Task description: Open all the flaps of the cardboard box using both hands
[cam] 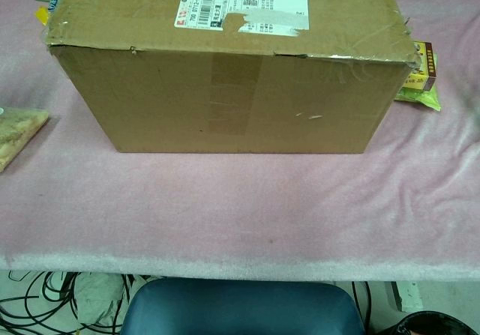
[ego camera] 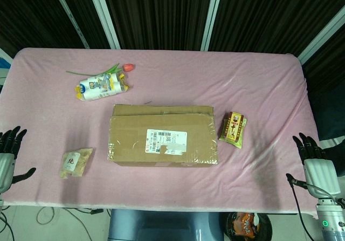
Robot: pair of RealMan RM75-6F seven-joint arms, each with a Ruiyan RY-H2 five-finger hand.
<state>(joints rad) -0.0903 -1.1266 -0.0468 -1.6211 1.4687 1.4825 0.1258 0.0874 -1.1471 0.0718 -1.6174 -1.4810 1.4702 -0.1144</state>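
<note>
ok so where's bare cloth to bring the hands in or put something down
Bare cloth: the strip between the cardboard box and the near table edge, and the far right beyond the red snack pack. The left robot hand and right robot hand hover at the side edges. Crowded: far left, by the yogurt pack and tulip.

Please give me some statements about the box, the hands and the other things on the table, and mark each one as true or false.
1. The box has its top flaps shut. True.
2. The left hand rests on the box. False: it is at the table's left edge, apart from the box.
3. The right hand holds nothing. True.
4. The tulip lies on top of the box. False: it lies on the cloth behind the box, next to a bottle.
5. A white label is on the box's top. True.
</note>
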